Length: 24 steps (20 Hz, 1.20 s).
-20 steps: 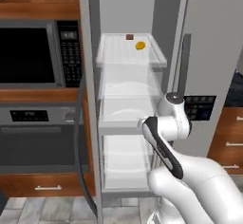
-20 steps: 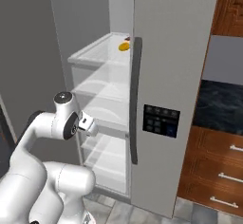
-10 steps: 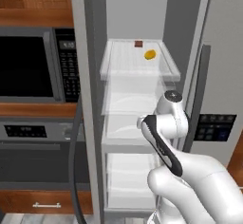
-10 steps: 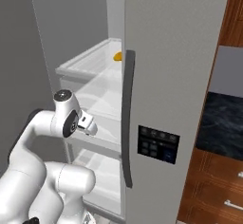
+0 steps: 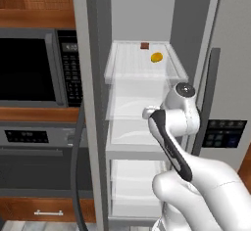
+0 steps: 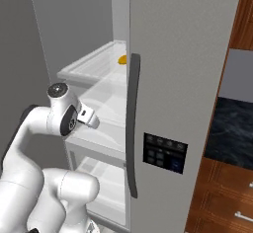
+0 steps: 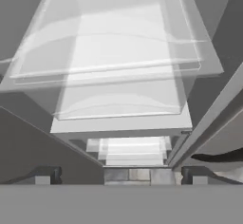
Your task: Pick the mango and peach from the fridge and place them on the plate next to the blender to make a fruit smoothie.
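Observation:
The fridge (image 5: 235, 54) stands with its left door swung open, showing white walls and clear glass shelves. On the upper shelf lies the yellow-orange mango (image 5: 156, 57), and its edge peeks past the shut right door (image 6: 122, 59) in the right base view. The peach, plate and blender are out of view. My arm is folded in front of the middle shelves, well below the mango. In the hand view my gripper (image 7: 119, 176) looks down over the lower glass shelves (image 7: 118, 71), its fingertips (image 7: 47, 174) wide apart and open with nothing between them.
A small dark brown block (image 5: 145, 45) sits behind the mango. The open left door edge (image 5: 88, 127) stands close at my left. A black microwave (image 5: 29, 68) and an oven (image 5: 34, 171) lie further left. The shut right door (image 6: 183, 54) carries a dark control panel (image 6: 165, 152).
Both base views have closed in on the fridge, so the camera moved forward. The arm has begun to rise and the gripper stays open.

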Tool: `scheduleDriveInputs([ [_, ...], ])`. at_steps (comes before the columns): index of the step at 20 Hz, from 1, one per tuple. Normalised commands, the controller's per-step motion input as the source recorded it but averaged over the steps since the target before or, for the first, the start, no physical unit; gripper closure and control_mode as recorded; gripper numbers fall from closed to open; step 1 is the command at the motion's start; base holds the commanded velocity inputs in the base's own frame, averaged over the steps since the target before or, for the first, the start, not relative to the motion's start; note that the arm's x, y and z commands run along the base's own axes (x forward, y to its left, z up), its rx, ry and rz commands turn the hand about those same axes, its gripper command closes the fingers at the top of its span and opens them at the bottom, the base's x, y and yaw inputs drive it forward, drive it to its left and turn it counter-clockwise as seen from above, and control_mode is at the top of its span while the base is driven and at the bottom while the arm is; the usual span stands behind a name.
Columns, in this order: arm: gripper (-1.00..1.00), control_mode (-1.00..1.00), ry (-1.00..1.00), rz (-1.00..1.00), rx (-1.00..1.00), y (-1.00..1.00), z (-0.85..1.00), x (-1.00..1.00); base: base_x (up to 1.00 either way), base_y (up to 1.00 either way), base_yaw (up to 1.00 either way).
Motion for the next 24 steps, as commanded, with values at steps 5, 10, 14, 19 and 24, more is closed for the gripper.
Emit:
scheduleDriveInputs([
  [5, -1.0, -1.0, -0.14, -0.19, 0.0, 0.0, 1.0, 0.07, 0.0, 0.0, 0.0],
  [10, -1.0, -1.0, -0.07, -0.16, -0.01, -0.02, 1.0, 0.01, 0.0, 0.0, 0.0],
  [14, -1.0, -1.0, -0.04, -0.15, -0.02, -0.17, 0.86, 0.25, 0.0, 0.0, 0.0],
  [19, -1.0, -1.0, -0.01, -0.05, 0.0, -0.21, 0.47, 0.62, 0.0, 0.0, 0.0],
  [24, -1.0, -1.0, 0.0, -0.01, 0.0, -0.1, 0.17, 0.77, 0.0, 0.0, 0.0],
])
